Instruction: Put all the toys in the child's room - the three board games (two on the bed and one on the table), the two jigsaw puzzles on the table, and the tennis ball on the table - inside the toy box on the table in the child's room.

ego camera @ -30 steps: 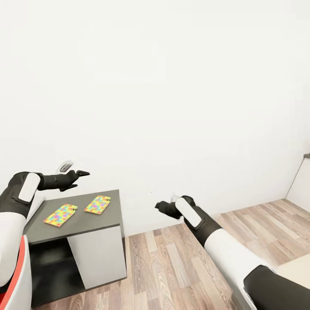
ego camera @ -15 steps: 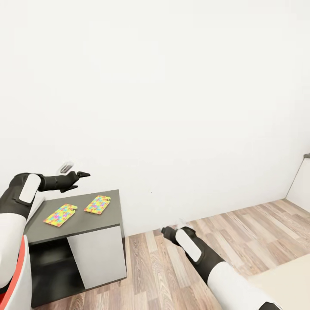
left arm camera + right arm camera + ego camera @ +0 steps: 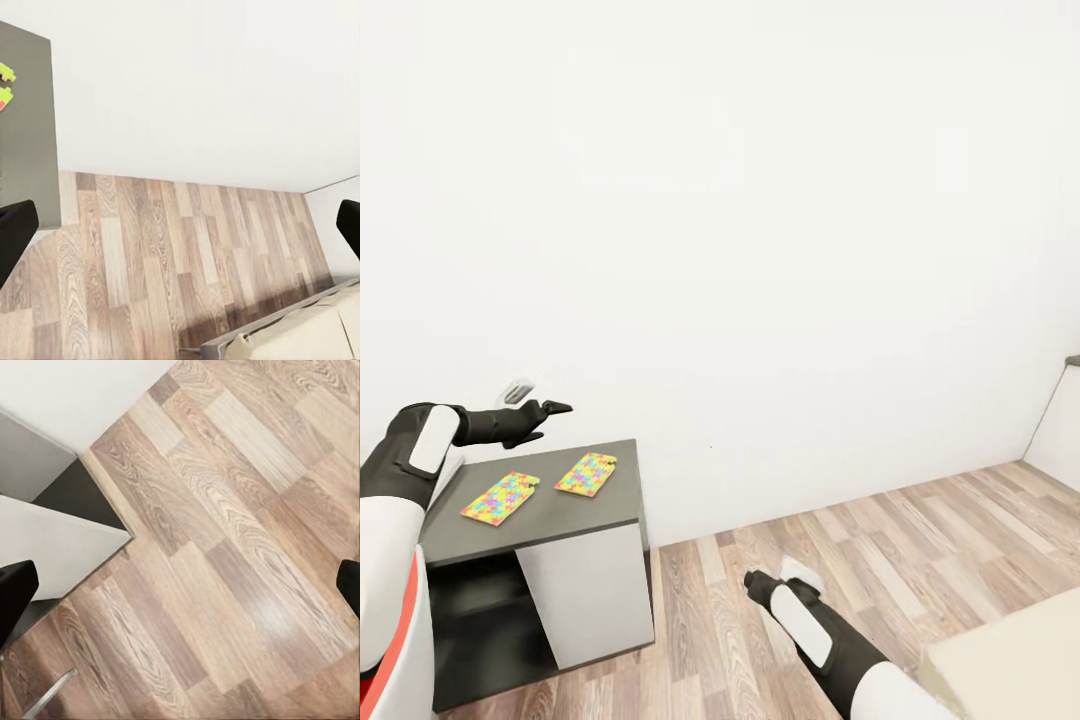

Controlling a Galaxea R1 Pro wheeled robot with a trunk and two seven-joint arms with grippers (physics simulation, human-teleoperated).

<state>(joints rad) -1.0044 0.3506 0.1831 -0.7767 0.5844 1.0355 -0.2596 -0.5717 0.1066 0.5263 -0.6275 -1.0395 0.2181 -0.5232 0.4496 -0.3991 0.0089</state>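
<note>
Head view: two jigsaw puzzles lie flat on a low dark grey cabinet [image 3: 575, 510] against the white wall [image 3: 760, 200], one puzzle [image 3: 500, 498] nearer the cabinet's left edge, the other puzzle [image 3: 587, 474] just beside it toward the wall, the two apart and not overlapping. Both are bright patchworks of yellow, pink, green and blue. The left gripper [image 3: 545, 410] hangs above the cabinet's back edge, clear of the puzzles, its dark fingers pointing toward the wall; from here I cannot tell how far they stand apart. Over to the left wrist view, and there the answer comes: one black finger [image 3: 15, 236] at one edge of the picture, the other at the opposite edge, spread wide with nothing between them but wooden floor [image 3: 150, 277], a strip of the grey cabinet top carrying a sliver of puzzle [image 3: 6, 82], and a pale beige corner of the bed [image 3: 292, 337]. The right gripper [image 3: 760, 582] sits low over the floor boards to the right of the cabinet, arm angled down. The right wrist view shows its fingers [image 3: 15, 592] likewise spread to both edges, holding nothing, looking down on planks and the cabinet's light side panel [image 3: 52, 547]. A beige corner of the bed shows at the lower right of the head view.
</note>
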